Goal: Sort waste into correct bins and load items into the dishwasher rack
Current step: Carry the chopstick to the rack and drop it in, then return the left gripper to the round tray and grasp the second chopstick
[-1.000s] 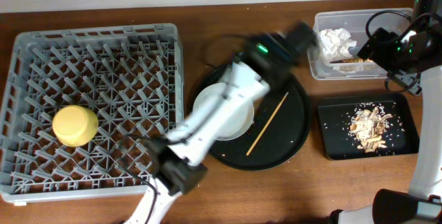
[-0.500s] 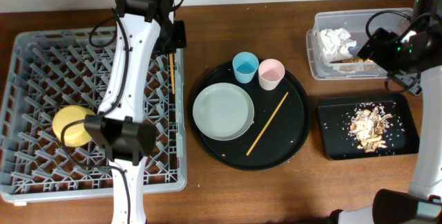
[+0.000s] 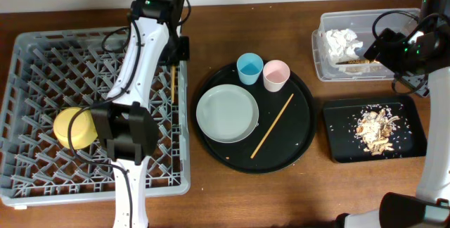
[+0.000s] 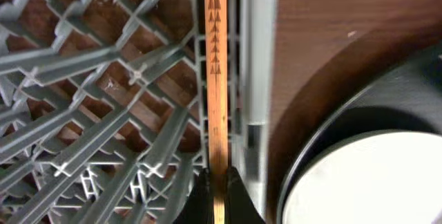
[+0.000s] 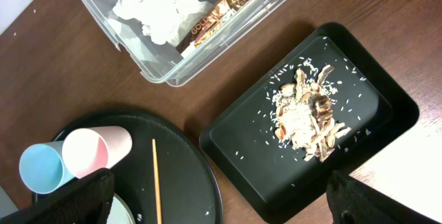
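Note:
My left gripper (image 4: 219, 196) is shut on a wooden chopstick (image 4: 217, 79), which hangs lengthwise just inside the right wall of the grey dishwasher rack (image 3: 42, 52). A yellow bowl (image 3: 76, 127) lies in the rack at its left. The second chopstick (image 3: 273, 125), the grey-green plate (image 3: 227, 113), the blue cup (image 3: 249, 67) and the pink cup (image 3: 276, 74) sit on the round black tray (image 3: 302, 136). My right gripper (image 5: 221, 200) stands open and empty, high over the bins.
The clear tub (image 5: 103, 16) holds white napkins (image 5: 162, 6) and a gold wrapper (image 5: 221, 13). The shallow black tray (image 5: 387, 106) in front of it holds food scraps (image 5: 307, 113) and scattered rice. Bare wooden table lies between the rack and the round tray.
My left arm swung from over the round tray to the rack's right edge with the chopstick, then moved down. The right arm has stayed still.

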Available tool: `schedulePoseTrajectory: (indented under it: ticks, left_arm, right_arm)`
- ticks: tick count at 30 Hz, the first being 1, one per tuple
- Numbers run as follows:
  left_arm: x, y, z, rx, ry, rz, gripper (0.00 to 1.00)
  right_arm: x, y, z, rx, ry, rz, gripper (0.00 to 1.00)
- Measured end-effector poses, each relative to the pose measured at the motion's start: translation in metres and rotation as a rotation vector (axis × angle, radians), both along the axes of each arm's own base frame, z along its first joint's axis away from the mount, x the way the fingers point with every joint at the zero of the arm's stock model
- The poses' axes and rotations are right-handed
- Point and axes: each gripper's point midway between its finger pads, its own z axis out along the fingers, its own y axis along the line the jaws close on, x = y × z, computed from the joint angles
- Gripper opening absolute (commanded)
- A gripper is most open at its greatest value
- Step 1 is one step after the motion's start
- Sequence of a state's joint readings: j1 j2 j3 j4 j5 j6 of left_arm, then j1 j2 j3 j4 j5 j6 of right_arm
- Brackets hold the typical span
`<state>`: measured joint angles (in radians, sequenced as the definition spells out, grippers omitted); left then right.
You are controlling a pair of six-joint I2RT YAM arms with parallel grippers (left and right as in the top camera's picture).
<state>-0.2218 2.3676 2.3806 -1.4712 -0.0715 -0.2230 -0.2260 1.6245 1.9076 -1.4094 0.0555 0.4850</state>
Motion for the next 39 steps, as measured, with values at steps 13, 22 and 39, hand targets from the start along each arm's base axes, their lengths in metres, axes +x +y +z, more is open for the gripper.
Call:
schedulePoseTrajectory:
  ticks: [13, 22, 39]
  left_arm:
    - [-0.019, 0.015, 0.0, 0.018, 0.084, -0.002, 0.8]
    - [-0.032, -0.048, 0.057, -0.279, 0.056, -0.072, 0.43]
    - [-0.174, -0.268, -0.05, -0.138, 0.164, -0.713, 0.56]
  right_arm:
    - [0.0, 0.0, 0.0, 0.0, 0.0, 0.0, 0.99]
    - [0.0, 0.0, 0.0, 0.0, 0.0, 0.0, 0.99]
    - [0.0, 0.0, 0.0, 0.0, 0.0, 0.0, 0.99]
